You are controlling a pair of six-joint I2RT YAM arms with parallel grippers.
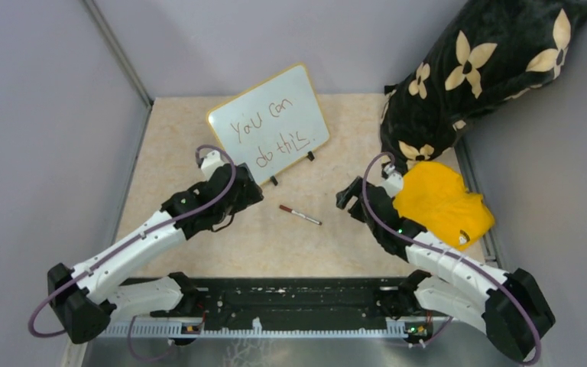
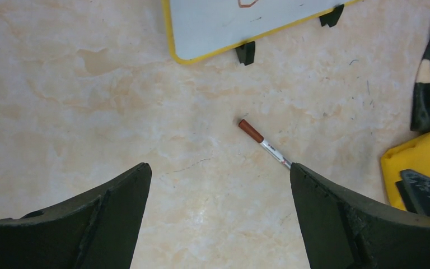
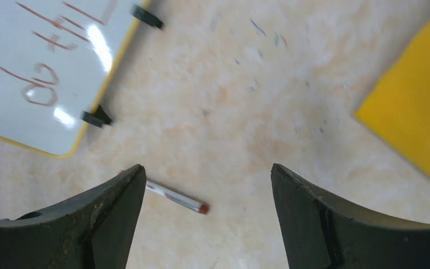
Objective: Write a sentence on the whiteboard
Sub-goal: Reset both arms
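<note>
Top external view: a small whiteboard (image 1: pixel 269 122) with a thin yellow frame stands tilted on black feet toward the far side of a beige speckled table (image 1: pixel 191 130). Its face carries the sentence (image 1: pixel 271 131) "you can do this" in thin dark handwriting on two lines. In front of the board, a marker (image 1: pixel 300 215) with a reddish cap lies flat on the table, touching neither arm. The left gripper (image 1: pixel 251 191) hovers close to the board's near edge, and the right gripper (image 1: pixel 344 196) faces it from the other side, with the marker between the two. In the wrist views both pairs of black fingers are spread wide and hold nothing; bare table and the marker show in the gaps. A yellow cloth (image 1: pixel 442 205) lies beside the right arm, and a black cushion (image 1: pixel 481 69) with cream flowers leans in the far right corner.
</note>
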